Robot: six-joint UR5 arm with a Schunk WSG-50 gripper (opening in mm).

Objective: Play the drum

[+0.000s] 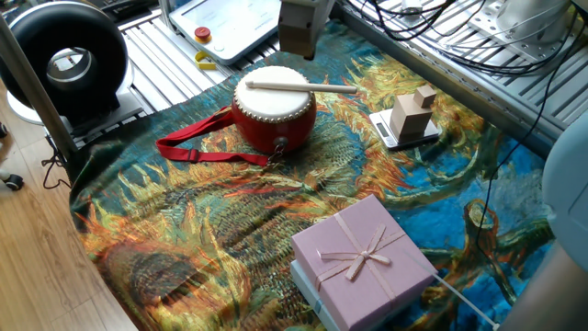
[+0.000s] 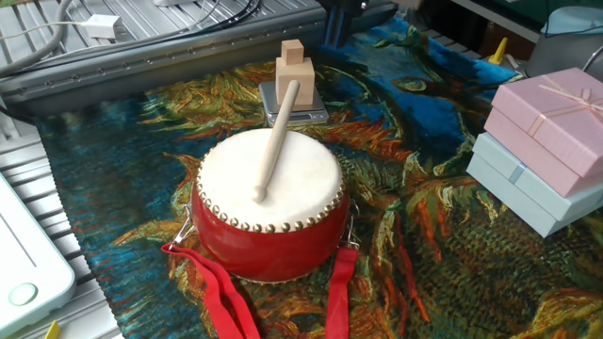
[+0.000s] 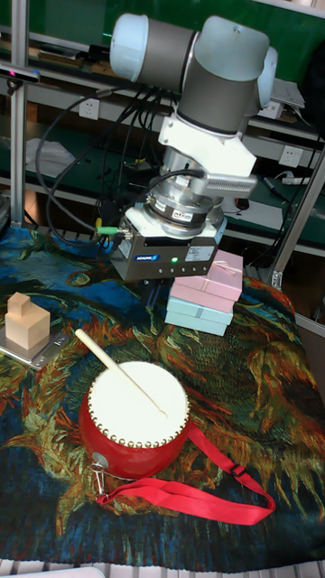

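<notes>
The drum (image 1: 274,108) (image 2: 268,202) (image 3: 135,420) stands upright on the patterned cloth, red body and cream head up. A wooden drumstick (image 1: 299,86) (image 2: 275,141) (image 3: 122,372) lies loose across the head, its far end sticking out past the rim. The red strap (image 1: 197,147) trails over the cloth beside the drum. My gripper (image 3: 170,262) (image 1: 303,32) hangs above and behind the drum, apart from drum and stick. Its fingers do not show clearly in any view.
A wooden block on a small scale (image 1: 411,115) (image 2: 294,71) (image 3: 27,325) sits near the stick's far end. A lilac gift box on a pale blue box (image 1: 363,257) (image 2: 551,113) (image 3: 206,293) stands further off. A black fan (image 1: 64,60) and cables border the cloth.
</notes>
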